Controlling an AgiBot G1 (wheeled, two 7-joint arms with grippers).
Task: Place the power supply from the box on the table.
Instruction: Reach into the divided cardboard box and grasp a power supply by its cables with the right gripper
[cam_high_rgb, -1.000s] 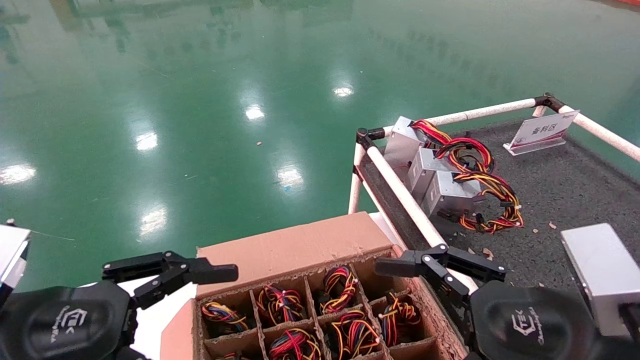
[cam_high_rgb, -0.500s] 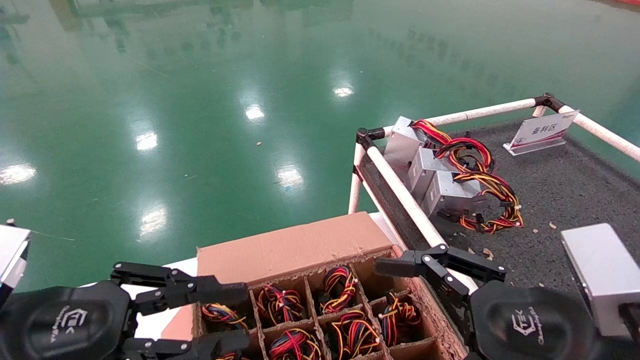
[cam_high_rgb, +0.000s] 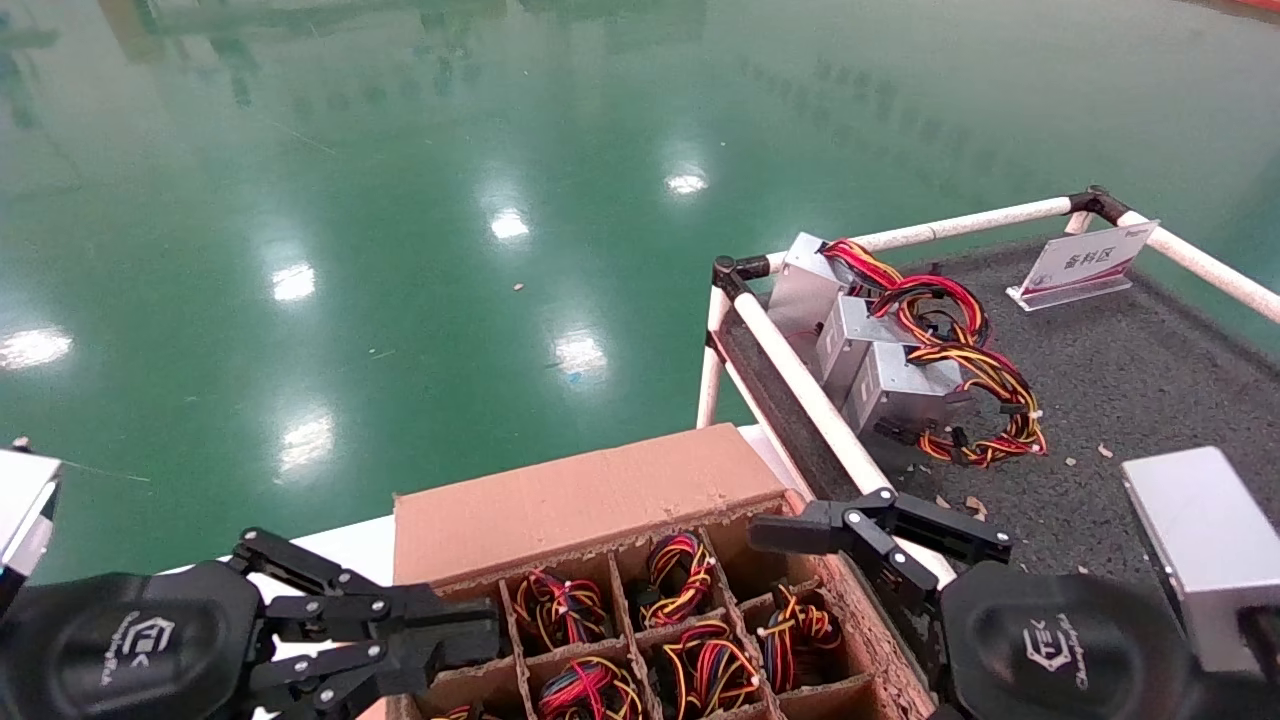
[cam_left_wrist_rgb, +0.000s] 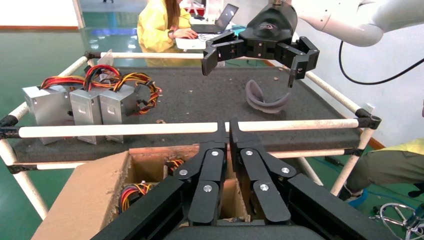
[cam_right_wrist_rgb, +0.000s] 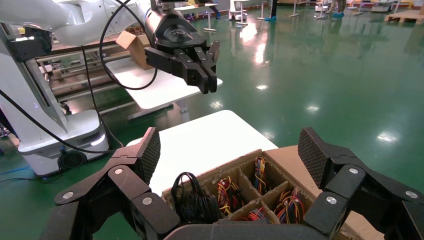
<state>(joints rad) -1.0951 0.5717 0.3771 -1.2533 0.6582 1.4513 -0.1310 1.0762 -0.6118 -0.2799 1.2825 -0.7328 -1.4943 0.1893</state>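
Glossy green floor (cam_high_rgb: 400, 200) all round; work area low in the head view.

Nearest: left gripper (cam_high_rgb: 485, 640), fingers pressed together and holding nothing, poised over the far-left corner of the box (cam_high_rgb: 580, 500). Right gripper (cam_high_rgb: 880, 540) spread wide and empty, hovering above the box's right wall beside the white rail (cam_high_rgb: 810, 400).

Power supply (cam_high_rgb: 562, 608) seated in a grid cell, only its coloured wire bundle showing; cell directly beneath the left gripper hidden.

Step in hand, as judged: reaching in for a grasp. Best done by parting the fingers first, then descending straight into one cell, straddling the metal body rather than the loose wires, clear of the ragged cardboard dividers. A vertical lift is advisable, since tangled wires may snag on neighbouring bundles.

Beyond: the table (cam_high_rgb: 1150, 380), dark felt. Rail to be cleared on transfer. Three silver units (cam_high_rgb: 880, 370) against the far-left corner; sign card (cam_high_rgb: 1085, 262) farthest.
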